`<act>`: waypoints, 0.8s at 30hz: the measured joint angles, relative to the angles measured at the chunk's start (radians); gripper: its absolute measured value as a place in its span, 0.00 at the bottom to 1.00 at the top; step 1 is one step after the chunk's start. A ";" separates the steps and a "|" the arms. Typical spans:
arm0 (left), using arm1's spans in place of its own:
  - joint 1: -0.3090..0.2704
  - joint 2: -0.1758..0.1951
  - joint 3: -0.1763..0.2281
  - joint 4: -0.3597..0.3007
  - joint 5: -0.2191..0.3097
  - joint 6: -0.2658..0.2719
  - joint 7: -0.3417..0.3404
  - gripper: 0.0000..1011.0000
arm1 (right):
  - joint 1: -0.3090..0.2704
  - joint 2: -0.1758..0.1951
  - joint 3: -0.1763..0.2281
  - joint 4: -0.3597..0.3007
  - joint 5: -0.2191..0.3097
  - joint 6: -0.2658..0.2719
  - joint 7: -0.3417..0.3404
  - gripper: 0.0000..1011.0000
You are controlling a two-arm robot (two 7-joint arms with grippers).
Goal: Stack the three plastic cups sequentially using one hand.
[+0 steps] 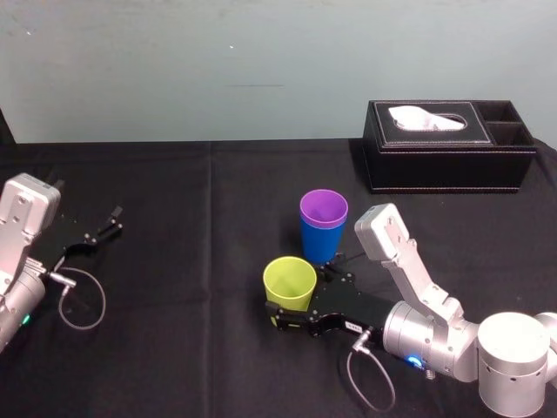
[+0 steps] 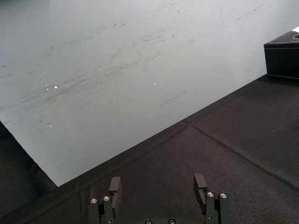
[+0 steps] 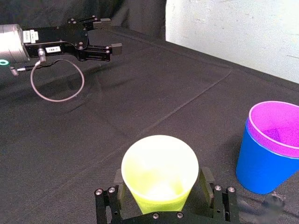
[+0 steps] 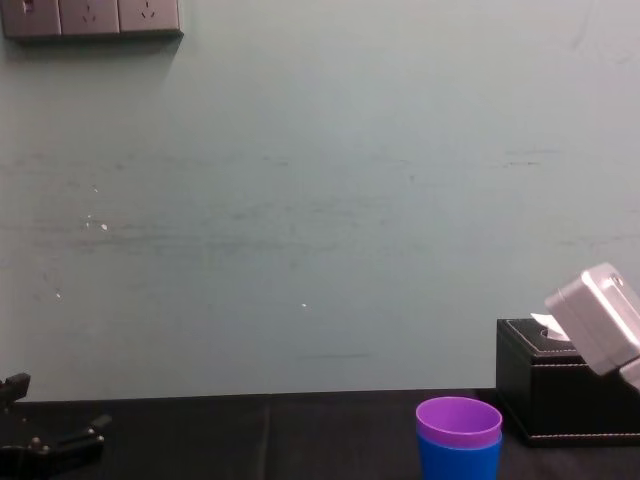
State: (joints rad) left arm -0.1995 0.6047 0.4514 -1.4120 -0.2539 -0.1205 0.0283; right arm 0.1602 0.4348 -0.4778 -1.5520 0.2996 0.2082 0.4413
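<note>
Down at the middle of the black cloth (image 1: pixel 174 287), the right gripper (image 3: pixel 161 186) has its two fingers open around the yellow-green cup (image 1: pixel 289 280), one on each side of the lower wall. The cup stands upright, mouth to the ceiling; whether its base touches the cloth I can't tell. Just beyond it and a touch to the right sits the target: the purple cup (image 1: pixel 324 209) nested in the blue cup (image 1: pixel 320 246), with only its rim band showing above the blue. By my reading two are stacked and this is the last one. The move now wants the fingers closed, then a straight lift, high enough for the base to clear that purple rim. Then it's a short carry across and a level descent dead centre, because any tilt could catch the lip and tip the pair. Easy on the squeeze too: these are smooth, glossy plastic tumblers, tapered narrow at the foot, so they look likely to flex or slide out of a hard pinch. That taper should help at the finish, guiding the cup home. Far to the left, the left gripper (image 2: pixel 159 186) lies parked, fingers spread with nothing between them. The black stitched tissue box (image 1: pixel 448 148) sits well clear at the far right.
</note>
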 joint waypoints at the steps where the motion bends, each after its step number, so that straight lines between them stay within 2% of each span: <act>1: 0.000 0.000 0.000 0.000 0.000 0.000 0.000 1.00 | 0.000 0.000 0.000 0.000 0.000 0.000 0.000 0.98; 3: 0.000 0.000 0.000 0.000 0.000 0.000 0.000 1.00 | 0.000 0.000 0.000 0.000 0.000 0.000 0.000 0.96; 11: 0.000 0.000 0.000 0.000 0.000 0.000 0.000 1.00 | -0.001 0.001 0.001 0.000 0.000 0.000 -0.001 0.75; 24: 0.000 0.000 0.000 0.000 0.000 0.000 0.000 1.00 | -0.001 0.001 0.001 -0.001 0.000 -0.001 -0.001 0.72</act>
State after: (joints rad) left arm -0.1995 0.6047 0.4514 -1.4120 -0.2539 -0.1205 0.0283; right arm 0.1589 0.4361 -0.4764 -1.5532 0.3000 0.2073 0.4407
